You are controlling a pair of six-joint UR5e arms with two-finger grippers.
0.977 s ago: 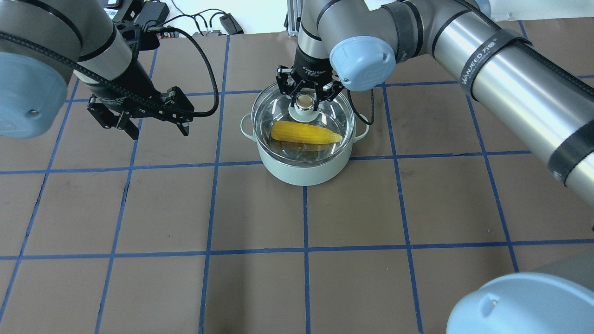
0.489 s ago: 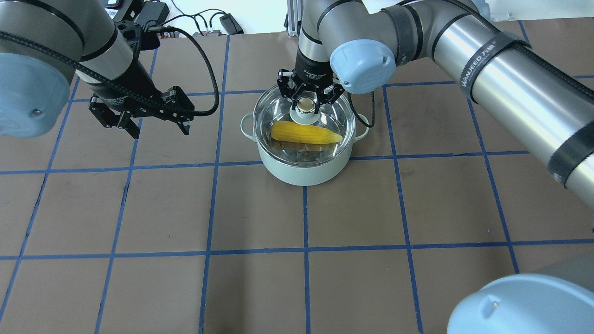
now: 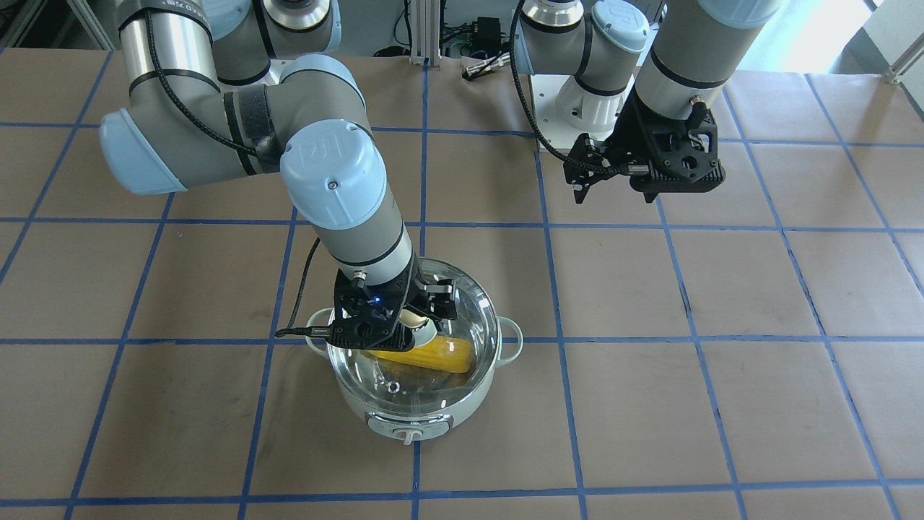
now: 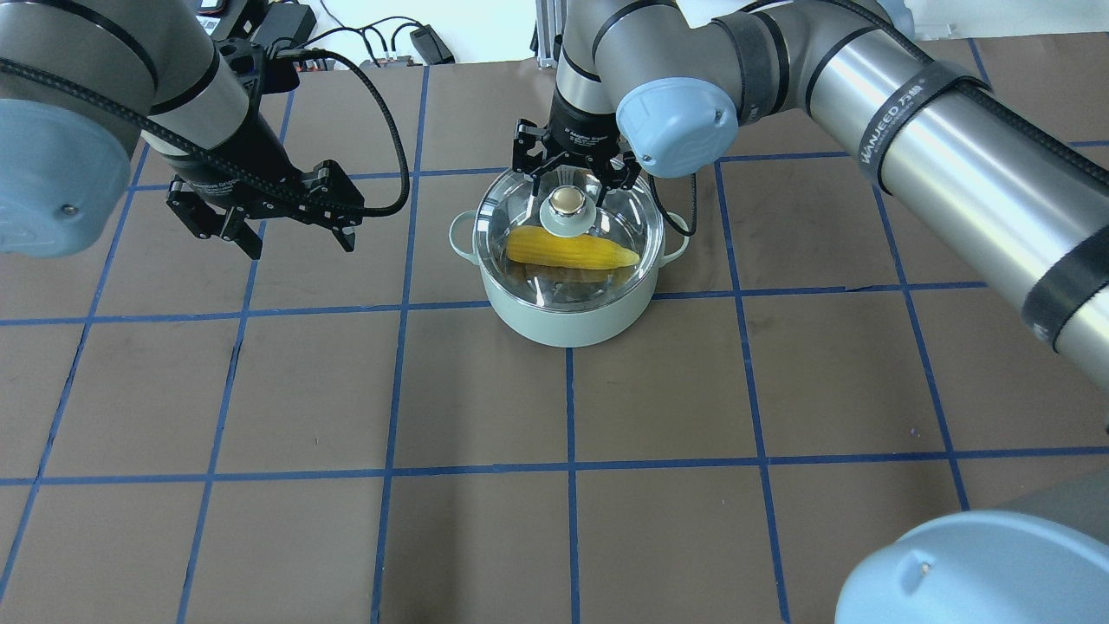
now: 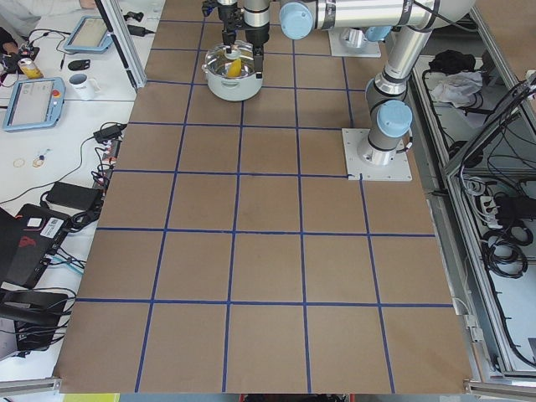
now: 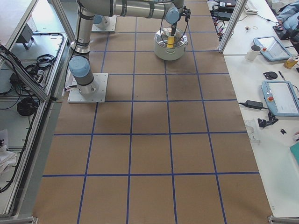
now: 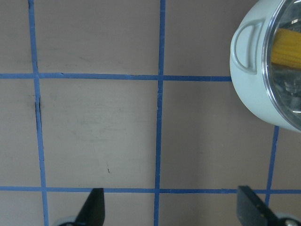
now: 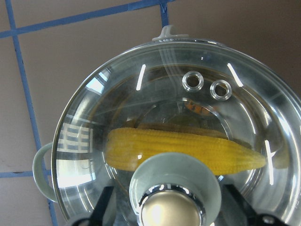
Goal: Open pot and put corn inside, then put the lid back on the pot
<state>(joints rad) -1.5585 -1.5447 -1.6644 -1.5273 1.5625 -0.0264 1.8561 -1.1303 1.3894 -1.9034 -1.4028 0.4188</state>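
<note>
The pale green pot (image 4: 563, 325) stands at the table's far middle, its control knob (image 3: 406, 434) on the side away from me. The yellow corn (image 4: 572, 250) lies inside it. The glass lid (image 4: 624, 217) sits on the pot's rim with its beige knob (image 4: 565, 201) upright. My right gripper (image 4: 567, 178) is open just above the knob, a finger on each side, not touching it; the right wrist view (image 8: 171, 207) shows this gap. My left gripper (image 4: 295, 243) is open and empty, hovering over the table left of the pot (image 7: 254, 89).
The table is brown paper with a blue tape grid (image 4: 567, 468). A black cord (image 3: 296, 332) hangs from my right wrist. Cables and power adapters (image 4: 286, 22) lie past the table's far edge.
The lid's knob has sunk a little as the lid settled on the pot. My right gripper has opened off the knob. The left arm has barely moved.
</note>
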